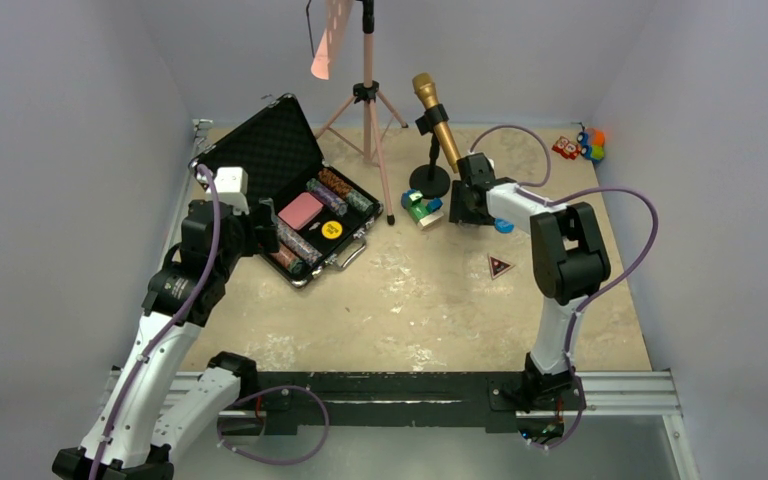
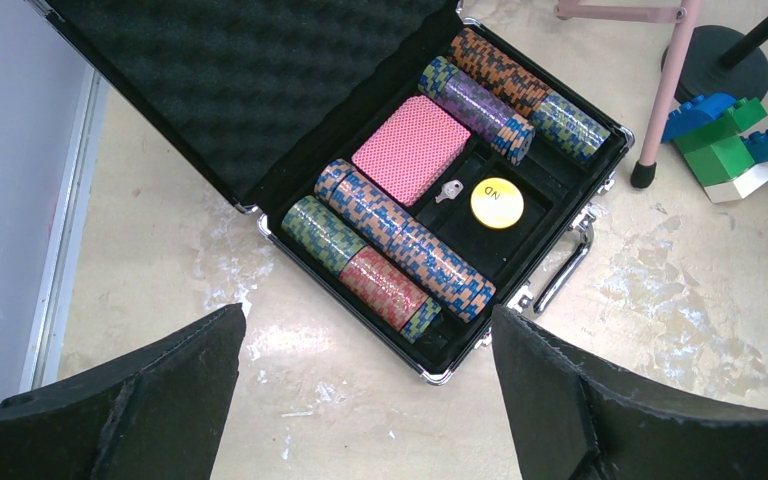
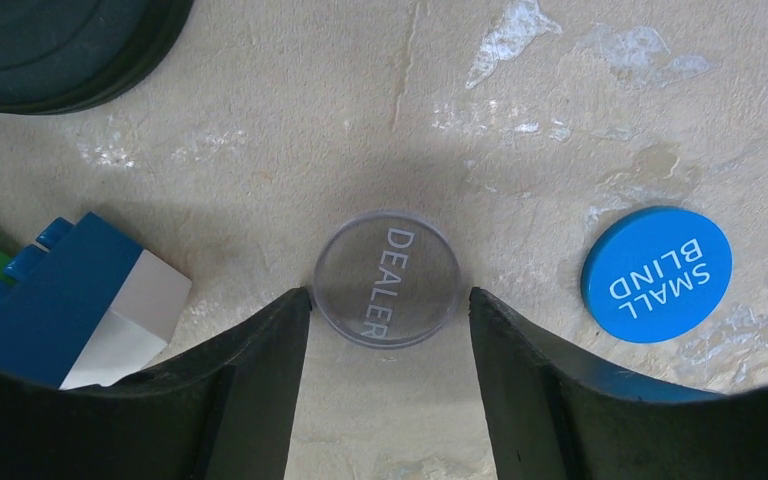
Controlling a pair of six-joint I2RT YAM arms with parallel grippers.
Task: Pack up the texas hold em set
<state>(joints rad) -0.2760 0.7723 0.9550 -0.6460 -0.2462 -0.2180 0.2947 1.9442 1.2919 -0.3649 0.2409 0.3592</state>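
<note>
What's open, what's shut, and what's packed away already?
Briefcase: open, lid up.
Left gripper: open, holding nothing.
Right gripper: open around the dealer button.
Dealer button: flat on the table.
Blue button: on the table, unpacked.
Yellow button: packed in briefcase.

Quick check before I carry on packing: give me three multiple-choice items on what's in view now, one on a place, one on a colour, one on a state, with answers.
1. The blue small-blind button lies: A in the case; B on the table beside the clear dealer button; C on the card deck.
2. The round button inside the case is: A yellow; B red; C green.
3. The lid of the case is: A shut; B open; C taken off.

Answers:
1 B: the right wrist view shows both buttons side by side on the table.
2 A: the left wrist view shows it yellow, near the card deck.
3 B: the lid's foam lining is in plain sight behind the chips.
</note>
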